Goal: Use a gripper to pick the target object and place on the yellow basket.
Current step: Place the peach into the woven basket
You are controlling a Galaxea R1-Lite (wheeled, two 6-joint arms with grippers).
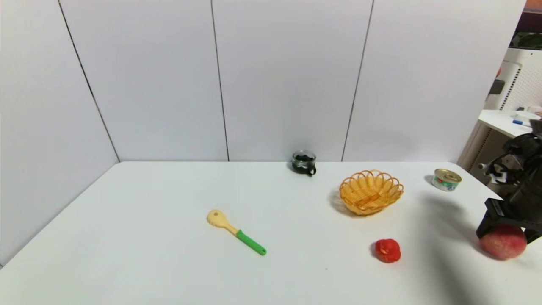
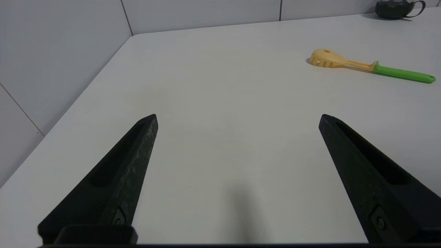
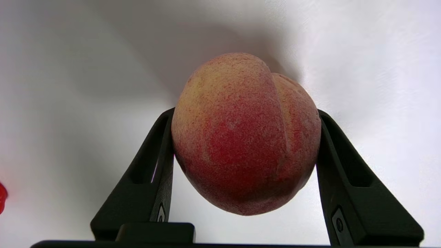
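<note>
The peach (image 1: 503, 242), pinkish-red with yellowish patches, is at the table's near right edge. My right gripper (image 1: 508, 231) reaches down over it from the right. In the right wrist view both black fingers (image 3: 165, 144) press against the sides of the peach (image 3: 244, 137), so the right gripper (image 3: 245, 115) is shut on it. The yellow basket (image 1: 370, 173) stands empty to the left and farther back, well apart from the peach. My left gripper (image 2: 237, 117) shows only in its own wrist view, open over bare table at the left, holding nothing.
A small red tomato-like thing (image 1: 387, 250) lies between the basket and the near edge. A tin can (image 1: 446, 179) stands right of the basket, a dark glass cup (image 1: 303, 162) by the back wall, and a yellow spoon with a green handle (image 1: 235, 232) mid-table.
</note>
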